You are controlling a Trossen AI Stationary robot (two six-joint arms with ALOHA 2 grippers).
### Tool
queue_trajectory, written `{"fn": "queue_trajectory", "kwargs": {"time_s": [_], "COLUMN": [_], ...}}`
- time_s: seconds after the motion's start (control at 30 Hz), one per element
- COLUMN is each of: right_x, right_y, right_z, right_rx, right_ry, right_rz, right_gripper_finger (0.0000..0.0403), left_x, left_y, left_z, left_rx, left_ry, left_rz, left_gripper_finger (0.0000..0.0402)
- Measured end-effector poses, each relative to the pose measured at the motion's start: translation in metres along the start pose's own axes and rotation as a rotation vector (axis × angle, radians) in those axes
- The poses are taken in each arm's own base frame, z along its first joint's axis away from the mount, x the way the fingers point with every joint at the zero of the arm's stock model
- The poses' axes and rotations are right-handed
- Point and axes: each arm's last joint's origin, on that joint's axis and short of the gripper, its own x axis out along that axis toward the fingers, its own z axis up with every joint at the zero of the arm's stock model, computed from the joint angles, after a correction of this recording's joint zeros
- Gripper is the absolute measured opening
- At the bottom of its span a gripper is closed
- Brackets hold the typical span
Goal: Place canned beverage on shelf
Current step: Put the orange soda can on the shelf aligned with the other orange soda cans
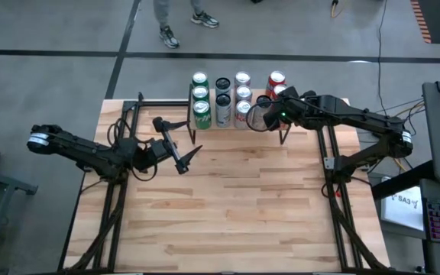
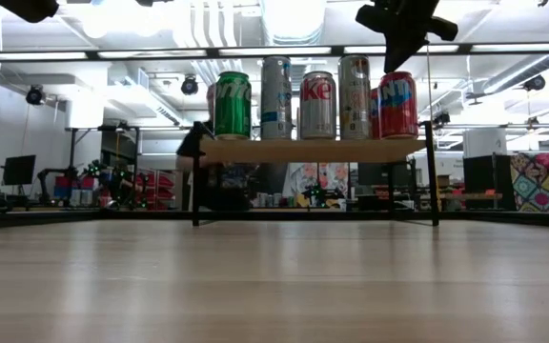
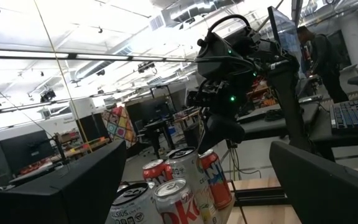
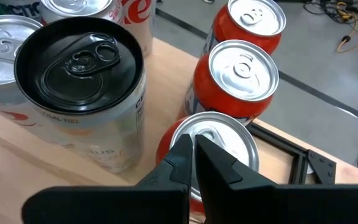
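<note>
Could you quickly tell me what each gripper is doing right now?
Left gripper: open, holding nothing.
Right gripper: shut, empty, above a red can.

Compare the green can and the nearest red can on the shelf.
The green can stands at one end of the shelf; the red can stands at the other. The shut right end effector hangs just above the red can; nothing hangs over the green one. Both stand upright.

Green cans [image 1: 200,98]: 3 | black-topped cans [image 1: 223,92]: 3 | silver-and-red cans [image 1: 242,95]: 3 | red cans [image 1: 276,81]: 3 | shelf [image 2: 313,150]: 1
</note>
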Motion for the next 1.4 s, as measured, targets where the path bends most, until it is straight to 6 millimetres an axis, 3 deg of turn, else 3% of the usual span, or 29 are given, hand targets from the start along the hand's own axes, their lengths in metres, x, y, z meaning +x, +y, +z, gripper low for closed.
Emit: {"fn": "queue_trajectory", "kwargs": {"time_s": [1.4], "right_x": [0.0020], "right_y": [0.0014], "right_z": [-0.0035], "right_rx": [-0.014], "right_ry": [0.044], "right_rz": [0.038], "right_gripper_finger": [0.0009], "left_x": [0.0000], "left_y": [0.0000], "left_z": [0.0000], "left_rx": [0.000], "left_ry": [0.000], "left_rz": [0.000], "left_gripper_finger": [0.0382]}}
